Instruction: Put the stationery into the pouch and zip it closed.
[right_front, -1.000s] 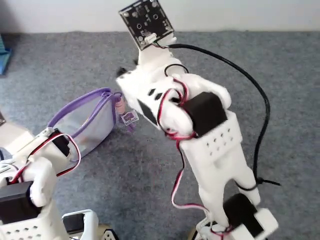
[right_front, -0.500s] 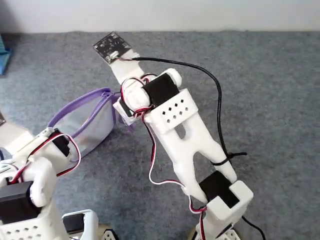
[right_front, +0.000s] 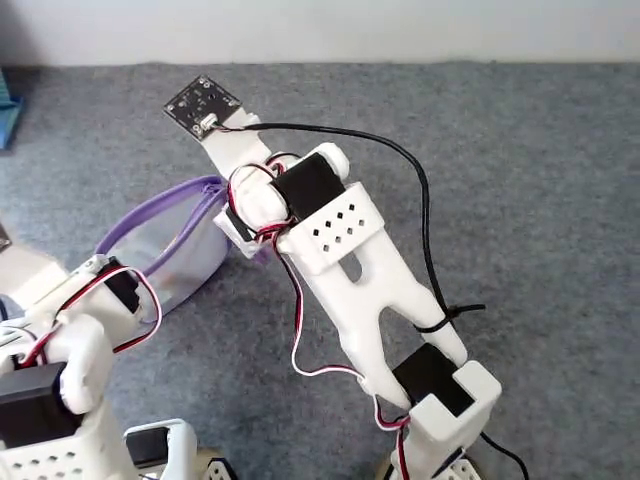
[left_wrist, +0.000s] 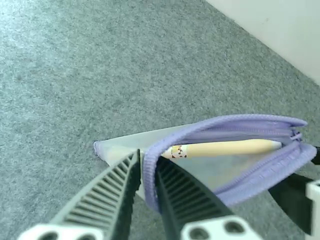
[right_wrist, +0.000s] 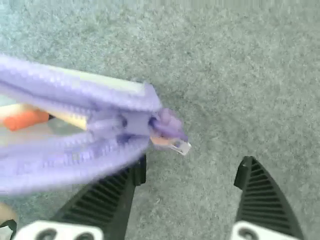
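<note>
Beside the zipper pull (right_wrist: 167, 131), the right gripper (right_wrist: 194, 164) hangs spread wide.

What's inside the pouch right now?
A cream-coloured pen lies inside the open pouch; the right wrist view adds an orange piece beside it. The pouch's sides hide anything lying deeper.

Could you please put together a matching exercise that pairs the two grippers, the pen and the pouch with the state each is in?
Things:
1. left gripper
2. right gripper
3. pen
4. pouch

States:
A. lying inside the pouch
B. open, near the zip pull
C. unzipped, held up over the grey carpet
D. shut on the pouch's purple rim

Pairs: 1-D, 2-B, 3-A, 4-C
</note>
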